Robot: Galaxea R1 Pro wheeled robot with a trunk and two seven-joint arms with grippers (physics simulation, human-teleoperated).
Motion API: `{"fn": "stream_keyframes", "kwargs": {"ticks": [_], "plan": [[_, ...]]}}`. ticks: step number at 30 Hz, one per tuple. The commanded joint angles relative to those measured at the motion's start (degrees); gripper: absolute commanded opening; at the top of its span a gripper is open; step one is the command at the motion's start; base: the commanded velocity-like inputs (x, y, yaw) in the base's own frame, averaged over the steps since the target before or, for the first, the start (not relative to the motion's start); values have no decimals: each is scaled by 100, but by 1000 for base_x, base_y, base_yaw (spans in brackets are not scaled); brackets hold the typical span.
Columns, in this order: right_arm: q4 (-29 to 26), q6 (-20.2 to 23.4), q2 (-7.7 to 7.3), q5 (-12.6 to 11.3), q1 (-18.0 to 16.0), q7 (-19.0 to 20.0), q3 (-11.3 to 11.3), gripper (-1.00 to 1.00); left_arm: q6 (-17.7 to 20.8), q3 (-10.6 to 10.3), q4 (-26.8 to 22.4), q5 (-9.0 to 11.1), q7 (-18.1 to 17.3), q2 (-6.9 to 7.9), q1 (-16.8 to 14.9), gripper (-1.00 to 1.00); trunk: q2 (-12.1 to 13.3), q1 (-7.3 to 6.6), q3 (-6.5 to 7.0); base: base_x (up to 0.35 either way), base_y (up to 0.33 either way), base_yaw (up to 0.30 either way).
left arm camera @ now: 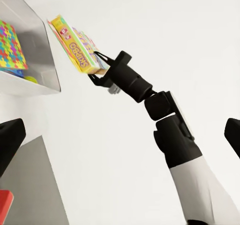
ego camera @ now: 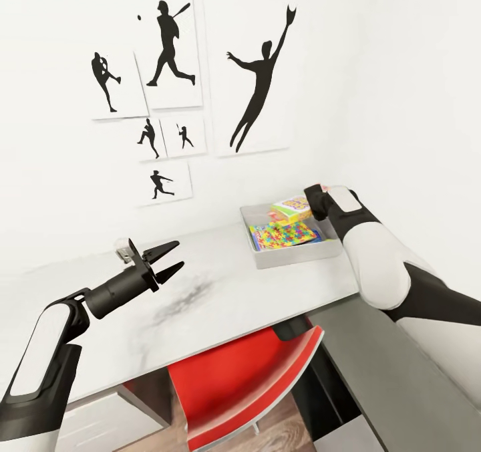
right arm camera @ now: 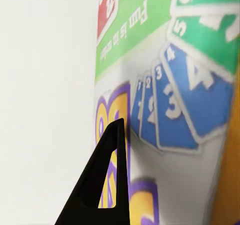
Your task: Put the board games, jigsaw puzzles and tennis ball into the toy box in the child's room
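Red chair [ego camera: 247, 385] tucked under table [ego camera: 200, 305]. Left gripper [ego camera: 170, 258] over the tabletop, jaws wide, empty. Right gripper [left arm camera: 97, 65] clamped on board game [left arm camera: 75, 47], held above toy box [ego camera: 294, 255]; puzzle [ego camera: 284, 235] lies inside.

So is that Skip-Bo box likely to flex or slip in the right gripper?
The Skip-Bo box looks like a flat, stiff carton, so probably little flex. The right gripper pinches only one end, so the box may pivot or sag. Its printed face looks glossy, possibly slippery.
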Motion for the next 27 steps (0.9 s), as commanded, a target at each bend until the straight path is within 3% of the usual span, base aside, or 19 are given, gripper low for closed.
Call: {"fn": "stream_keyframes", "kwargs": {"ticks": [1,14,22,27], "plan": [[-5,-28,7,-44,-22,-107,-10,-100,22,5,1,-60,-48,-1,-6,100,-11,3,-11,0,0,0],[72,-585,192,-71,-96,-582,-10,-100,22,0,0,-71,6,-12,-14,100,-11,3,-11,0,0,0],[67,-650,288,-79,-134,-633,2,-100,22,-1,0,-68,1,-19,-20,100,-11,3,-48,0,0,0],[56,-615,257,-80,-181,-608,0,-100,9,-74,7,-55,83,-84,-283,100,-11,3,-89,0,0,0]]}}
